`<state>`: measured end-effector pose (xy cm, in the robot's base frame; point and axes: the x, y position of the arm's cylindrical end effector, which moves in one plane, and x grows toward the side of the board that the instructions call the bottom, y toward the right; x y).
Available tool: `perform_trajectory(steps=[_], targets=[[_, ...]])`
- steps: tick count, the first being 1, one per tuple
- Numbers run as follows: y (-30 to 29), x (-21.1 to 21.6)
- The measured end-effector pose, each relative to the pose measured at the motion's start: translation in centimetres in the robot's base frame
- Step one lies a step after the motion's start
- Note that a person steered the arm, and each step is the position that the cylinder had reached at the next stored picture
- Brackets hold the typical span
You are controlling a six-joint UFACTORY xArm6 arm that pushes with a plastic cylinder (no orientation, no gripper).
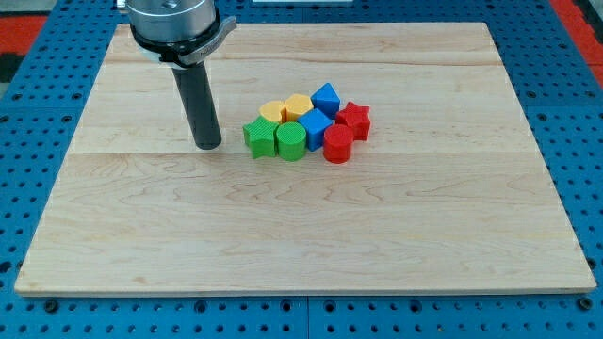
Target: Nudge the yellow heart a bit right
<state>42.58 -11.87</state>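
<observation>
- Camera view is showing the desk (pixel 141 245), a pale wooden board, carrying one tight cluster of blocks a little toward its top edge, near the middle.
- My tip (pixel 207 146) is resting left of that cluster, just beside the green star (pixel 257 137); being a bare rod, the gripper is not showing, so no spread or pinch can be told.
- Yellow heart (pixel 272 112) is sitting at the cluster's top-left, touching the yellow hexagon (pixel 299 105).
- Pushing well probably means approaching the heart from its left, skirting the green star and green cylinder (pixel 291 141).
- Keeping the stroke short seems wise, as neighbours like the blue blocks (pixel 318 111) are likely shifting too.
</observation>
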Motion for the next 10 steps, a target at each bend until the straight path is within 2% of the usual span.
perform_trajectory(steps=[3, 4, 6, 7, 9, 10], targets=[[6.2, 0.0], [4.9, 0.0], [-4.2, -3.1], [-3.7, -5.9], [7.0, -9.6], [8.0, -10.0]])
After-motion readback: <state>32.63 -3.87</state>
